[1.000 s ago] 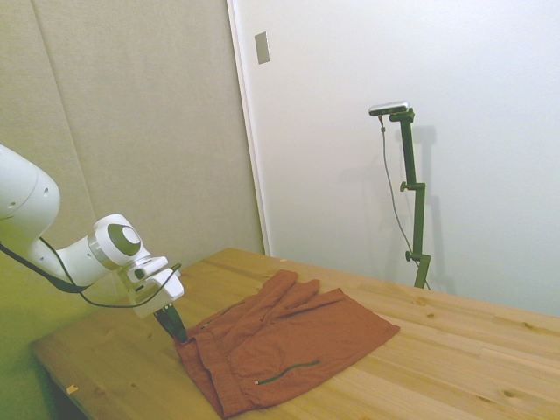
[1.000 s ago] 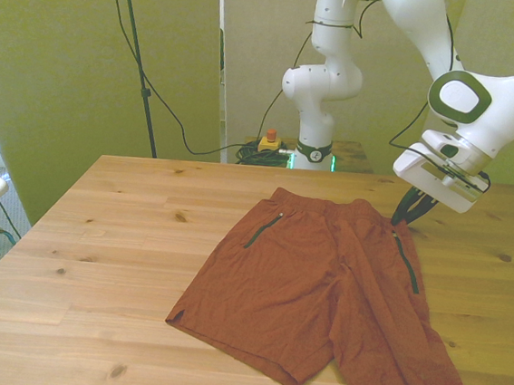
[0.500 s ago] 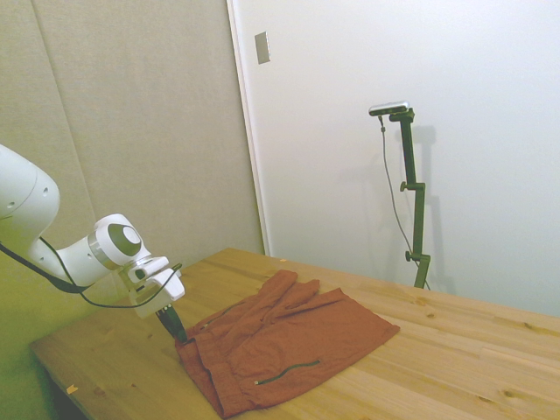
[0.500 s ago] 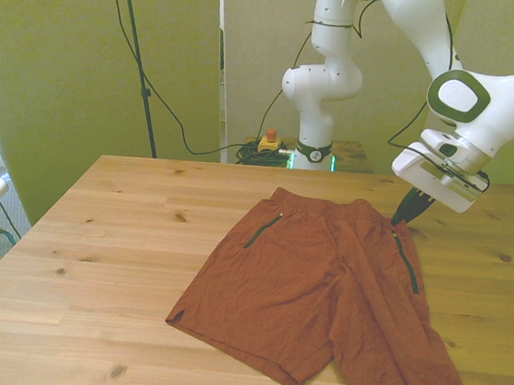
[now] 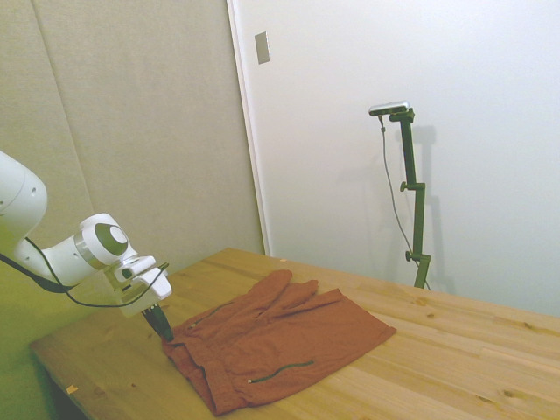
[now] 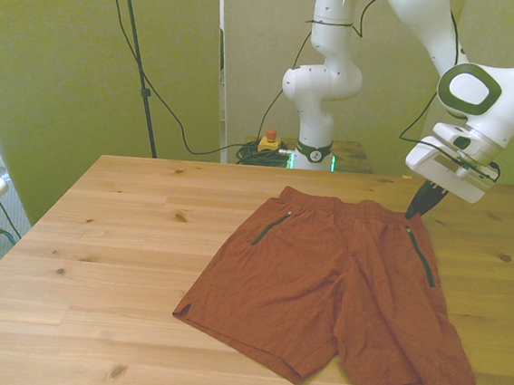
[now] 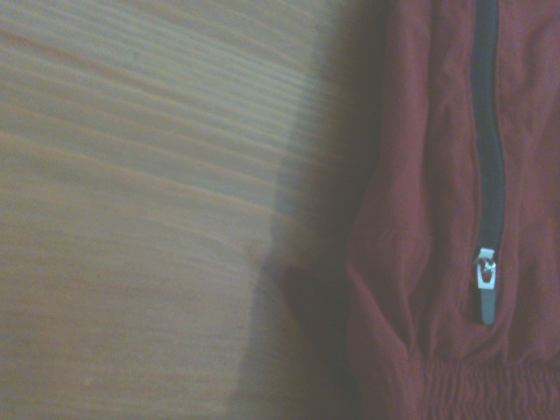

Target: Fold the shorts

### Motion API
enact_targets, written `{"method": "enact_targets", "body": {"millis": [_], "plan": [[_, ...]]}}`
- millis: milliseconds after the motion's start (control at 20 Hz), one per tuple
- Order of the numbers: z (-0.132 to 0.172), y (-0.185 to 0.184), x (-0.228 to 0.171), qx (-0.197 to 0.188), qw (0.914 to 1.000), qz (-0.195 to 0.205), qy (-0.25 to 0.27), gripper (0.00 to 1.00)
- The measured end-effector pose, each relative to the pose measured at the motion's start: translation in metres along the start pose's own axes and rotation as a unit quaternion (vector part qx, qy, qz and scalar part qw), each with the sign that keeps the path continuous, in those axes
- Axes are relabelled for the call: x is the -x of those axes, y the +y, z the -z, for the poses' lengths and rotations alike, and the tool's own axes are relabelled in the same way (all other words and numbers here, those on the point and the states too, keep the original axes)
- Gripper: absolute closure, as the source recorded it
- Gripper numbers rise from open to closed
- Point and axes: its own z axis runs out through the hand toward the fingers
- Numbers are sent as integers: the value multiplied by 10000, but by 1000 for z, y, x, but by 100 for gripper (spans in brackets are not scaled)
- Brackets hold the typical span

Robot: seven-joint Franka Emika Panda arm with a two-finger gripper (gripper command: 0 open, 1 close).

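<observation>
Pinching the waistband corner of the shorts (image 6: 339, 287) between my two dark fingers, my gripper (image 6: 417, 208) is closed on the cloth at the end nearest the front view's right, tilted down from the white wrist above it. In the side view my gripper (image 5: 161, 328) meets the same corner where the fabric bunches up slightly against the fingertips. From there the shorts (image 5: 271, 337) spread flat over the wooden table (image 6: 98, 232), waistband toward the far edge in the front view and both legs reaching toward the near edge. A dark pocket zipper (image 6: 422, 256) runs down the leg just below my grip, and a second zipper (image 6: 271, 228) sits on the other leg toward the front view's left. Close up from my wrist, the zipper (image 7: 487, 149) ends in a small silver pull (image 7: 484, 271) just beside the gathered waistband (image 7: 455, 389), with bare table (image 7: 131, 219) alongside the rust-red cloth. A shadow falls across the wood along the cloth's edge there.
</observation>
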Motion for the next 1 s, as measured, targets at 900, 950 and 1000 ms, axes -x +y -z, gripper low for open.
{"method": "enact_targets", "body": {"millis": [900, 950, 1000], "plan": [[70, 116, -95, -1142, 9876, -929, -540, 100], [72, 126, -99, -1181, 9865, -989, -553, 100], [74, 136, -103, -1225, 9852, -1062, -559, 100]]}}
